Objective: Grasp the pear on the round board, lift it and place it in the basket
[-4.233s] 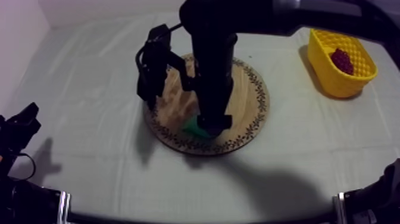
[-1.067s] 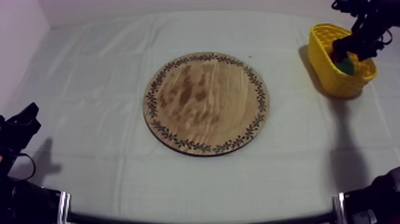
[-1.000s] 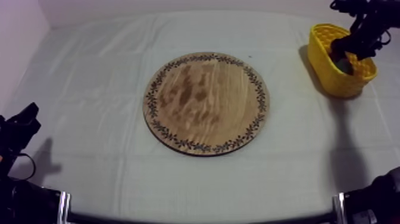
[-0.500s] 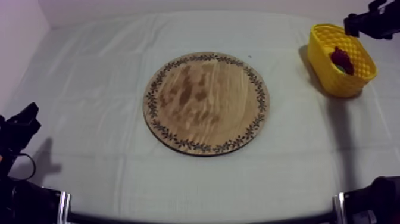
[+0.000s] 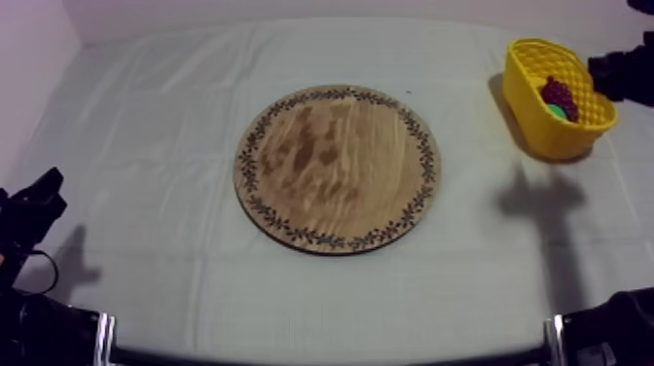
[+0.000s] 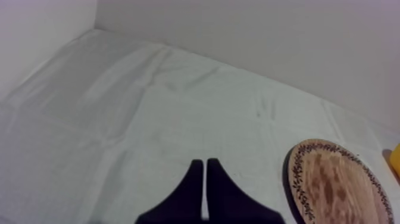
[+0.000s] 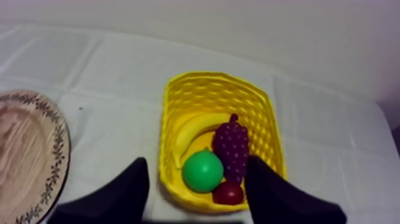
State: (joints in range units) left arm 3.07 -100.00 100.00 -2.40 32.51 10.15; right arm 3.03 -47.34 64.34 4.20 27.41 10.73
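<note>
The green pear [image 7: 202, 170] lies inside the yellow basket [image 7: 205, 80], beside the grapes [image 7: 231, 146], a banana [image 7: 190, 131] and a small red fruit [image 7: 227, 192]. My right gripper [image 7: 196, 162] hangs above the basket's near side, open, with nothing between its fingers. From above, the basket [image 5: 545, 136] stands at the far right with the pear [image 5: 557, 111] and grapes [image 5: 559, 95] in it, and my right arm [image 5: 623, 76] is just beyond it at the edge. The wooden board [image 5: 337, 167] is bare. My left gripper [image 6: 205, 164] rests shut at the lower left [image 5: 39, 200].
The board [image 6: 336, 187] lies to the right of my left gripper over open cloth. In the right wrist view the board's rim [image 7: 56, 149] is a short way left of the basket. The back wall runs behind the table.
The right gripper held the pear on the board, carried it into the basket, let go and has risen back toward the right edge. The pear stays in the basket. The left arm is still.
</note>
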